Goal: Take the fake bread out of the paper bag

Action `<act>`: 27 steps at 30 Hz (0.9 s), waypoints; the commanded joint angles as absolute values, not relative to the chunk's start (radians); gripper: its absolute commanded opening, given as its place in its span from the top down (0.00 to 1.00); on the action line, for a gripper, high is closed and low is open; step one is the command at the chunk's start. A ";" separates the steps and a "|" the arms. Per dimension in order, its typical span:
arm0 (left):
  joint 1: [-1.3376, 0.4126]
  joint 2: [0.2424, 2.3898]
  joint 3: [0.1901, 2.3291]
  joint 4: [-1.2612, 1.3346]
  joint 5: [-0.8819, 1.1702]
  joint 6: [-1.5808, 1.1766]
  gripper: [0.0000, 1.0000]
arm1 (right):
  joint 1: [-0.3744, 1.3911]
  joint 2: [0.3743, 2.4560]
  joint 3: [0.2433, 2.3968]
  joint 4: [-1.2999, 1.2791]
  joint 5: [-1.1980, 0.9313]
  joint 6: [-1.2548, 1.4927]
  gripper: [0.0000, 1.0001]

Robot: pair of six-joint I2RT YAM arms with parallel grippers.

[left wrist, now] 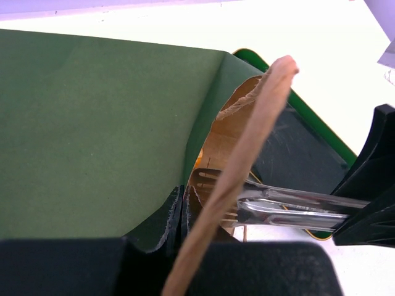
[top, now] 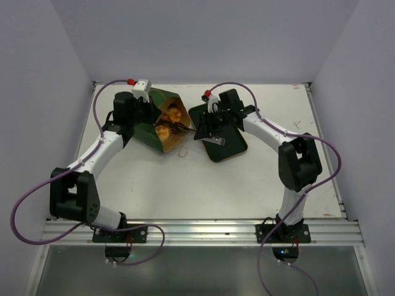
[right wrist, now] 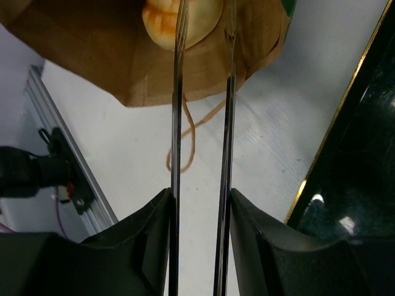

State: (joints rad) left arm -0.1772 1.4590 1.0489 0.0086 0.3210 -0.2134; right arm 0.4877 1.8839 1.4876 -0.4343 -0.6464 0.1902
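Observation:
The paper bag (top: pixel 143 131) lies tipped on its side, dark green outside, with its brown mouth facing right. Golden-orange fake bread (top: pixel 168 122) shows inside the mouth. My left gripper (top: pixel 137 112) is shut on the bag's rim (left wrist: pixel 182 206), and a tan cord handle (left wrist: pixel 247 142) crosses in front of it. My right gripper (top: pixel 207 125) is partly open around metal tongs (top: pixel 187 129). The tongs' two blades (right wrist: pixel 177 123) reach into the bag mouth (right wrist: pixel 92 49), between two orange buns (right wrist: pixel 200 18).
A flat dark green tray (top: pixel 229 145) with a tan rim lies under the right gripper, just right of the bag. A loose loop of cord (top: pixel 182 152) rests on the white table in front of the bag mouth. Grey walls close in both sides.

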 commanded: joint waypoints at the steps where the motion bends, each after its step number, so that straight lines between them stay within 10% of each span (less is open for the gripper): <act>1: -0.176 1.414 1.043 0.112 0.302 -0.270 1.00 | 0.492 1.870 1.456 -0.296 -0.675 0.426 0.56; 27: -0.176 1.399 1.042 0.126 0.295 -0.308 1.00 | 0.497 1.930 1.356 -0.026 -0.827 0.880 0.51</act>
State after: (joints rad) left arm -0.1772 1.4509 1.0344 0.0441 0.2924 -0.2790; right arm 0.4911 1.9419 1.3720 -0.1394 -0.7643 0.7898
